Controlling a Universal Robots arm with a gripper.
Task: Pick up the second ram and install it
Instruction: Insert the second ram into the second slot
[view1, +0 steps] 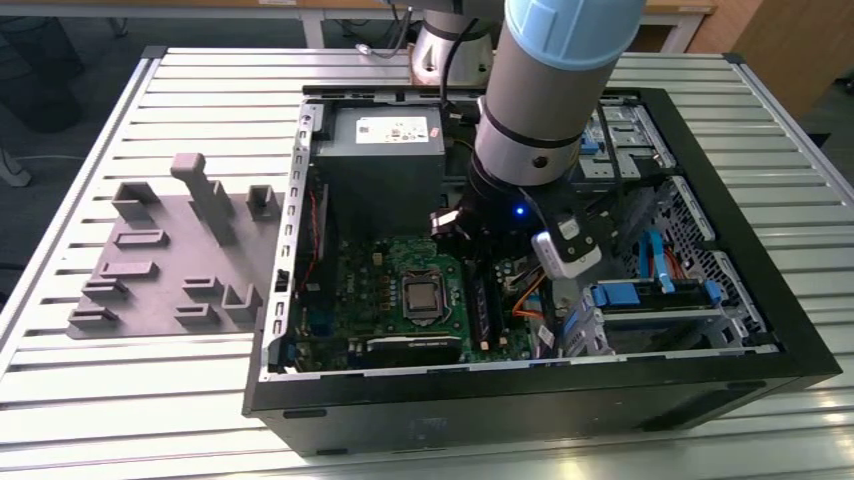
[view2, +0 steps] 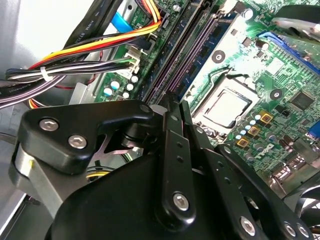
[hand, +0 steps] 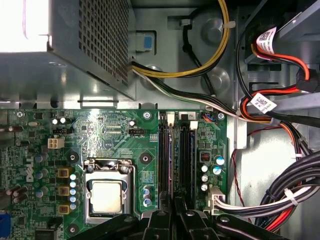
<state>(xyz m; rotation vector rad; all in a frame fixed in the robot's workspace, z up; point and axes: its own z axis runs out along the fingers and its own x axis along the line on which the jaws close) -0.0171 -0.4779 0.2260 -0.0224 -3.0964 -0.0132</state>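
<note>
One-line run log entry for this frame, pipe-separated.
phase: ram install | tool: shut, above memory slots, beside CPU socket | seating: cannot tell | site: open PC case

Open computer case on a slatted table, arm reaching in from above

In the exterior view the case (view1: 747, 360) fills centre and right of the frame; the fixture blocks (view1: 174, 260) lie on the table (view1: 80, 420) at left. Inside, the power supply (view1: 380, 150) sits above the motherboard (view1: 387, 300); the gripper (view1: 497, 250) hangs right of the processor socket (view1: 424, 296).
</note>
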